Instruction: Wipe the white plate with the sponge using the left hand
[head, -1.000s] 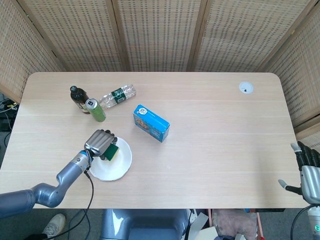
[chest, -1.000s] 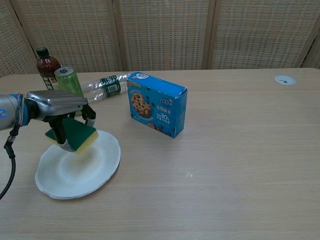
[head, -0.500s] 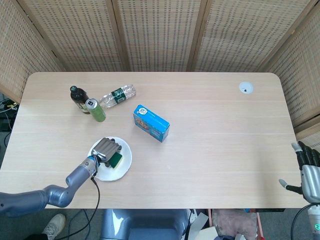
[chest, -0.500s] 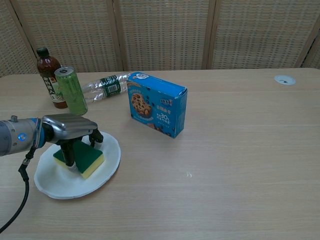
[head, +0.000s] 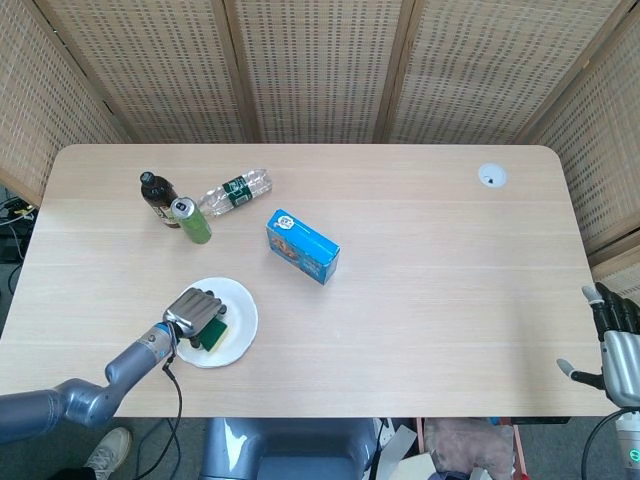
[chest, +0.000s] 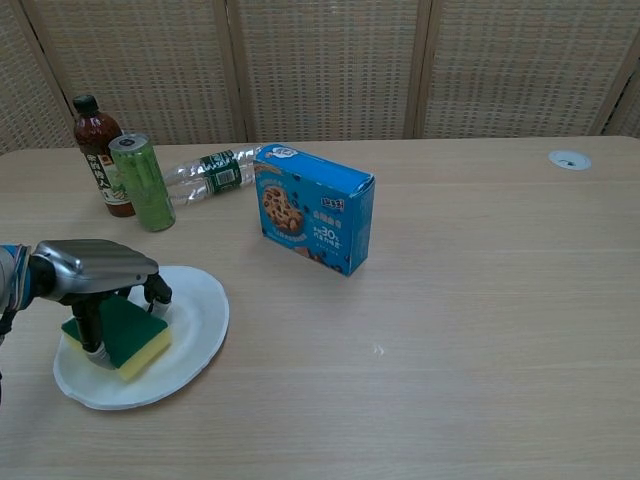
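My left hand (chest: 95, 272) grips the sponge (chest: 118, 332), fingers curled down over its green top, with the yellow underside pressed onto the plate (chest: 195, 320). Compared with half a second ago, hand and sponge have slid toward my side and further left across the plate; in the head view the left hand (head: 193, 311) now sits over the plate's left part, where before it was nearer the centre. The plate (head: 240, 315) itself has shifted too: it lies a little lower and further left on the table (head: 420, 260) than it did, and a second ago it was in that same earlier place, with the sponge (head: 213, 332) lifted clear of it.

My right hand (head: 615, 345) rests at the table's right edge, fingers apart, holding nothing, unchanged.

The can (chest: 143, 183), brown bottle (chest: 100, 155), clear bottle (chest: 205, 172) and cookie box (chest: 313, 208) have not moved.
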